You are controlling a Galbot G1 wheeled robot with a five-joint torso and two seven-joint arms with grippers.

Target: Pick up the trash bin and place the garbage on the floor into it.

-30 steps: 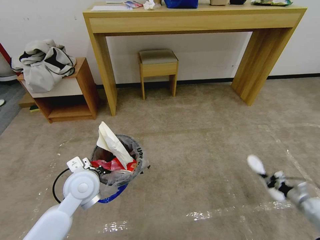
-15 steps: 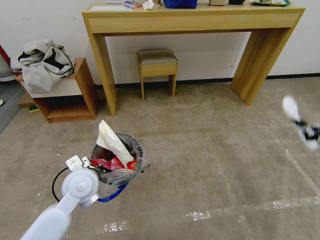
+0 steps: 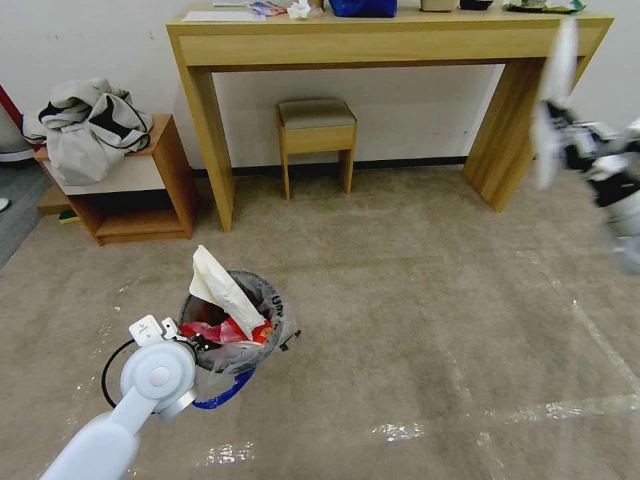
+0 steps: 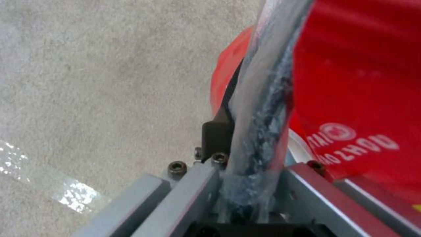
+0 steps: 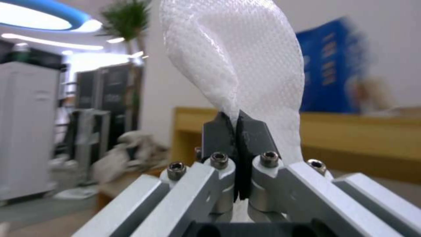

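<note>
The trash bin (image 3: 235,321) is a small dark grey bin, blue only at the bottom, with a crinkly clear liner. It hangs low over the beige floor (image 3: 413,300) at the front left. A cream sheet (image 3: 219,287) and red wrappers (image 3: 225,330) stick out of it. My left gripper (image 3: 199,342) is shut on its near rim. In the left wrist view the left gripper (image 4: 252,138) pinches the liner (image 4: 259,98) against the bin wall (image 4: 364,75). My right gripper (image 3: 559,133) is raised high at the right, shut on a white dimpled piece of garbage (image 3: 563,60). The right wrist view shows this garbage (image 5: 245,59) clamped in the right gripper (image 5: 237,126).
A long wooden table (image 3: 373,40) stands against the back wall with a small stool (image 3: 316,123) under it. A low wooden shelf (image 3: 143,177) with piled clothes (image 3: 87,130) stands at the back left. Faded tape lines (image 3: 533,413) cross the carpet.
My right arm has swung up from low near the floor at the front right to high at the right, carrying the white piece. The left arm and bin have barely moved.
</note>
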